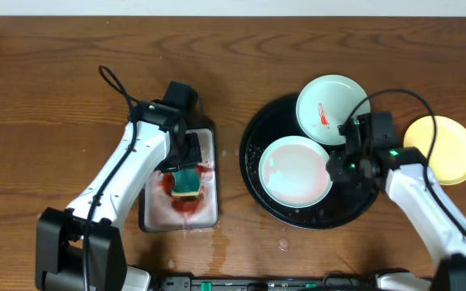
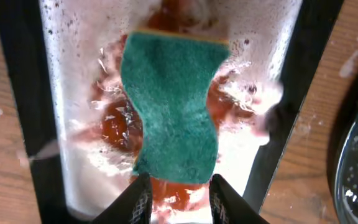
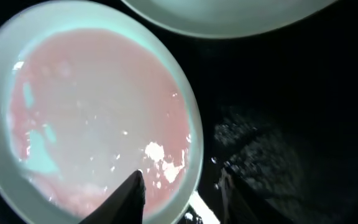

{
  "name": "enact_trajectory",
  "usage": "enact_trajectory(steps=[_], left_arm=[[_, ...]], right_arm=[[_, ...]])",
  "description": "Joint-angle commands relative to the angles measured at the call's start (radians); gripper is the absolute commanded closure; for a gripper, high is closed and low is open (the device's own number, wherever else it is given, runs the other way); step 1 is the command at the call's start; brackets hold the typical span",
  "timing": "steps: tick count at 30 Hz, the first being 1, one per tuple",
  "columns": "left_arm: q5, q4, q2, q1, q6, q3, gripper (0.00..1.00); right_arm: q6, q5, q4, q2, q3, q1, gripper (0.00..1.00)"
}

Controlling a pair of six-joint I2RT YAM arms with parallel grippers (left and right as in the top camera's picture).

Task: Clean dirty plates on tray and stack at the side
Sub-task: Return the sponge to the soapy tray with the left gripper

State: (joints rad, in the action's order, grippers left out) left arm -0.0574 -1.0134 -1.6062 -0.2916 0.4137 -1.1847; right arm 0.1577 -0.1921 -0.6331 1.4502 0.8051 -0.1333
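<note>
On the left of the brown wooden desk [image 1: 55,81] lies a rectangular grey metal tray [image 1: 154,217], holding foamy water stained red. The left pincer [image 2: 180,196] hangs above it, its fingers open above the lower end of a green sponge [image 2: 173,106], which lies on the red patch in the middle of that water. Right of it sits the round black tray [image 1: 253,153], wet and speckled with droplets. Two pale plates rest on it: the near plate [image 1: 290,170] is filled with thin pink water, and the far plate [image 1: 326,101] bears a red smear. The right pincer [image 3: 182,196] is at the near plate's right edge with its jaws apart, one finger over the pink water and the other over the black tray, the rim between them. The yellow plate [image 1: 443,149] lies off the tray on the bare desk at the far right, just beside the tray.
</note>
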Motion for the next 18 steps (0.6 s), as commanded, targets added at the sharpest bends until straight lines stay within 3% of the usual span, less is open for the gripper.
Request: enact_trajectory(steps=[1, 5, 8, 11, 13, 18], left_arm=[[-0.014, -0.02, 0.062, 0.003, -0.013, -0.045, 0.67], [-0.015, -0.04, 0.159, 0.003, -0.013, -0.055, 0.61], [-0.014, -0.051, 0.245, 0.003, -0.013, -0.055, 0.48], [-0.014, -0.054, 0.304, 0.003, -0.013, -0.055, 0.4], [-0.013, -0.055, 0.333, 0.003, -0.013, -0.055, 0.17], [-0.014, -0.055, 0.353, 0.003, -0.013, -0.055, 0.16]], right_arm=[[-0.017, -0.049, 0.021, 0.084, 0.0, 0.006, 0.65], [-0.016, -0.049, 0.084, 0.165, 0.0, 0.01, 0.85], [0.005, -0.049, 0.103, 0.167, 0.001, 0.018, 0.99], [0.006, -0.048, 0.086, 0.125, 0.014, 0.018, 0.99], [0.005, -0.037, 0.065, 0.068, 0.025, 0.015, 0.99], [0.005, 0.179, -0.023, -0.126, 0.056, -0.049, 0.99]])
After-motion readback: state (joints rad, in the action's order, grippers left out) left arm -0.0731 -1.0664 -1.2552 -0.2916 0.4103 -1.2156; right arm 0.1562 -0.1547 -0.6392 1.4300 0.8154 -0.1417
